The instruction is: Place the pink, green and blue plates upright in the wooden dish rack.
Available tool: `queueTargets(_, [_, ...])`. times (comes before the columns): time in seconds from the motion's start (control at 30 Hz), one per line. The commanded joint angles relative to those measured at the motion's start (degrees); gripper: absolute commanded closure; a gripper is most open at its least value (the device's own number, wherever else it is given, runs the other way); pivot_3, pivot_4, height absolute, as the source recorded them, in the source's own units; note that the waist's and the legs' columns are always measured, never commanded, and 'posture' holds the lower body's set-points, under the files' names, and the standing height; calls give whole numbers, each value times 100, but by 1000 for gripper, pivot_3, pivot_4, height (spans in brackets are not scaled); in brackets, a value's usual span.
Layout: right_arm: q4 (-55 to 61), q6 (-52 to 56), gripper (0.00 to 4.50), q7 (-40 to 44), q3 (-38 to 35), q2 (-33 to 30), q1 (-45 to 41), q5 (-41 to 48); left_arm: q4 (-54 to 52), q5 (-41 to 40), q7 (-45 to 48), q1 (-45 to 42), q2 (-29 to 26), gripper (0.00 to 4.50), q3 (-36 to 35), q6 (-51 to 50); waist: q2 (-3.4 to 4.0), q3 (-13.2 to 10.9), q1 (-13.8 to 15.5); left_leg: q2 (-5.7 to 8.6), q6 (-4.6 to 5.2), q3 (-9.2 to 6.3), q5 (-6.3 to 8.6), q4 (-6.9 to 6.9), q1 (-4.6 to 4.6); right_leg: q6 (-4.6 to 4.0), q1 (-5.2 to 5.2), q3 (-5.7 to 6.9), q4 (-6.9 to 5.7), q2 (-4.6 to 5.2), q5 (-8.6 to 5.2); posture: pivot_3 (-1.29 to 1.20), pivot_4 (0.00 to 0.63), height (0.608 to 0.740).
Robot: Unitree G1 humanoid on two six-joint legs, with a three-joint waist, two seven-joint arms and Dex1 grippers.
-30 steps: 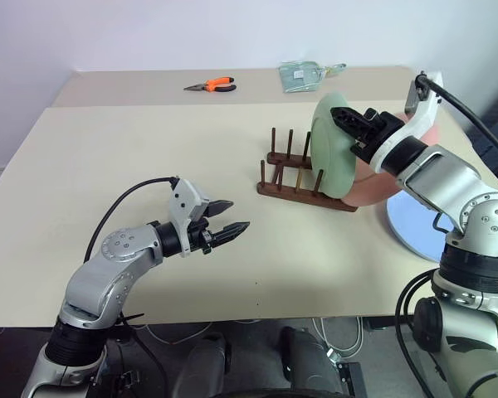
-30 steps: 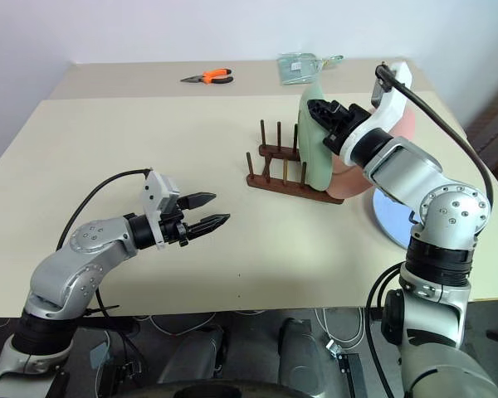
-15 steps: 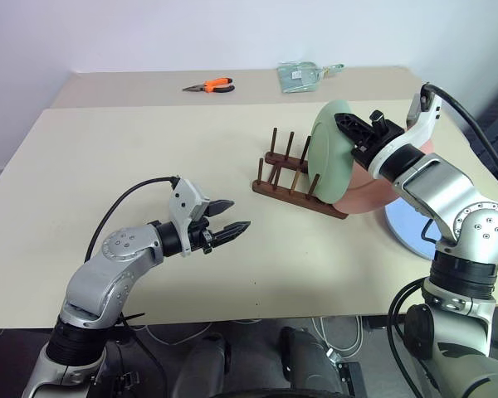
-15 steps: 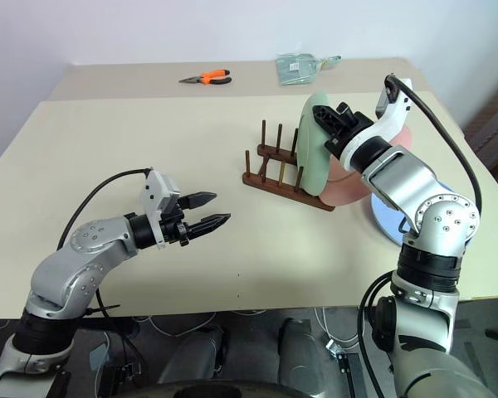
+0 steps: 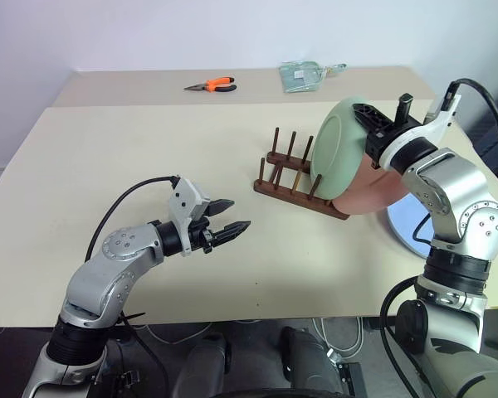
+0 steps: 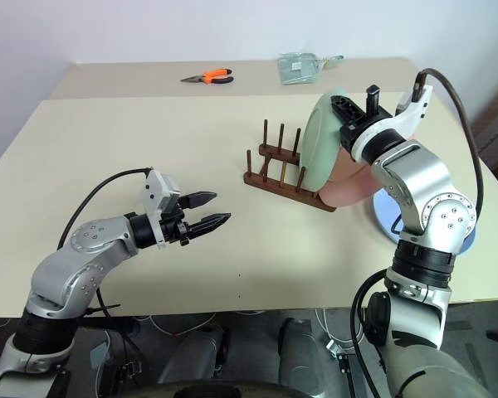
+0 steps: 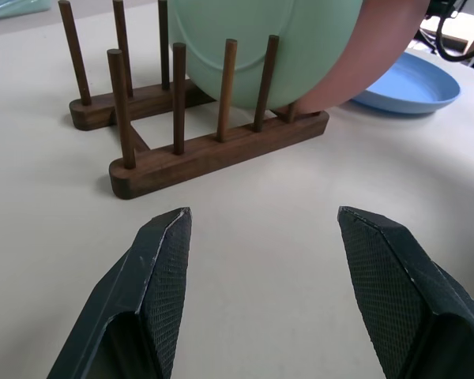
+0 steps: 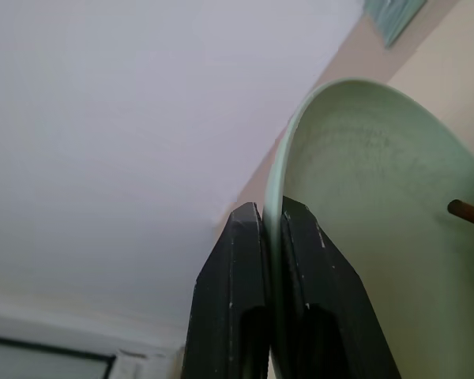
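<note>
The dark wooden dish rack (image 5: 289, 177) stands right of the table's middle. A pale green plate (image 5: 339, 143) is tilted over its right-hand pegs, with its lower edge among them (image 7: 261, 47). My right gripper (image 8: 270, 212) is shut on the green plate's upper rim (image 5: 370, 116). Behind it the pink plate (image 5: 377, 187) leans at the rack's right end. The blue plate (image 5: 408, 227) lies flat on the table further right. My left gripper (image 5: 239, 214) hovers open and empty to the left of the rack, pointing at it (image 7: 261, 217).
Orange-handled pliers (image 5: 212, 84) and a clear green dustpan with a small brush (image 5: 303, 75) lie on the far side of the table. The table's right edge runs close beside the blue plate.
My right wrist has rolled and shifted right, turning the green plate from nearly edge-on to face left over the pegs. The left arm has stayed still.
</note>
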State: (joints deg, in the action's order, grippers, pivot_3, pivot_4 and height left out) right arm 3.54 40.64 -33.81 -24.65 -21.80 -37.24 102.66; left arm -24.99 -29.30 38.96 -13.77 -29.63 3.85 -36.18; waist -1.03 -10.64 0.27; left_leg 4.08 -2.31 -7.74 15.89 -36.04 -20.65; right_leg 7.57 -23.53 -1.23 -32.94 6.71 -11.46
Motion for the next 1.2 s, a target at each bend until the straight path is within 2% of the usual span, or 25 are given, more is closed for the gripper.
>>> queueTargets(0.03, [194, -152, 4482, -113, -72, -62, -184, 300, -136, -9, 13, -66, 17, 1454, 32, 25, 1, -1, 0, 0, 0, 0, 0, 1, 0, 0, 0, 0, 0, 0, 0, 0, 150, 740])
queueTargets(0.4, [411, -619, 4482, -734, 5, -325, -1179, 727, -125, -2, 26, -51, 10, 1454, 28, 35, 16, -10, -22, -1, 1, -1, 0, 3, -8, 0, -6, 3, 5, 0, 0, 0, 150, 740])
queueTargets(0.6, [703, -1211, 4482, -1531, 176, 21, -1508, 864, -64, 2, 60, -54, -26, 1454, -24, 55, 16, -9, -60, 0, 2, -3, 0, 0, -31, -8, -23, 4, 8, 0, 6, 0, 150, 740])
queueTargets(0.8, [1136, -1737, 4482, -2224, 426, 425, -1459, 728, -79, 5, 70, -60, -24, 1454, -7, 43, 13, -4, -100, 3, 2, -5, -2, -7, -69, -19, -74, 2, -15, 1, 16, 0, 150, 740])
queueTargets(0.9, [1228, -1828, 4482, -2351, 497, 422, -1353, 478, -73, 7, 81, -74, -18, 1454, 15, 37, 13, -4, -94, 3, 3, -5, -3, -9, -69, -21, -74, 3, -16, -1, 16, 0, 150, 740])
queueTargets(1.2, [1251, -1925, 4482, -2423, 463, 293, -1426, 470, -71, 13, 109, -84, -18, 1454, 54, 15, 13, -3, -105, 2, 4, -3, -3, -8, -68, -22, -74, 2, -16, -3, 17, 0, 150, 740])
